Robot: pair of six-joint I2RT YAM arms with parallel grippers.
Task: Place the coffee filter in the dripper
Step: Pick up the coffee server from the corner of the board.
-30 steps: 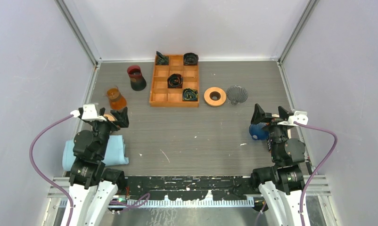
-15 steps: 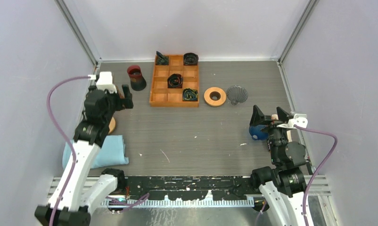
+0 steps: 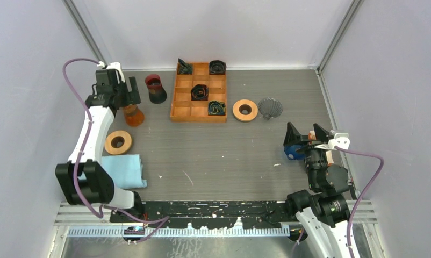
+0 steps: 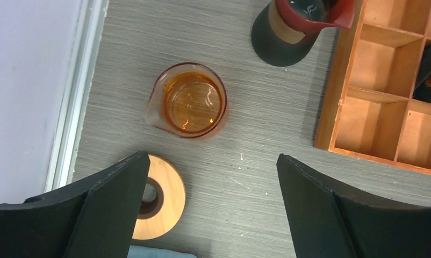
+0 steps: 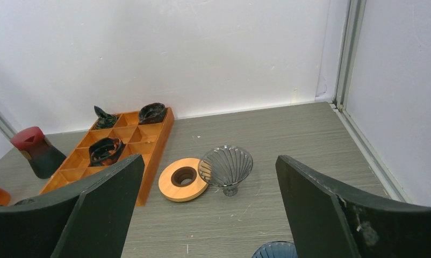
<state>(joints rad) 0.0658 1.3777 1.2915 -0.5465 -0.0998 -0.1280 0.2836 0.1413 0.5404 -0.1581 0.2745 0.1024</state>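
Jaws wide open, empty on L gripper (image 4: pixel 212 157) & R gripper (image 5: pixel 209 158); amber carafe (image 4: pixel 187 101) below L, dripper (image 5: pixel 225 166) facing R.

The left arm (image 3: pixel 90 134) is standing stretched far forward, its wrist slanting down and the left gripper (image 4: pixel 212 158) holding its jaws wide apart — the right arm (image 3: pixel 323 174) is sitting folded near its base, the right gripper (image 3: pixel 303 127) facing forward, jaws likewise spread.

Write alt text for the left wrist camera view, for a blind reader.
Below the open left gripper, an amber glass carafe stands on the grey table. A wooden ring lies partly behind one finger, and a red-topped pitcher and a wooden compartment tray sit at top right.
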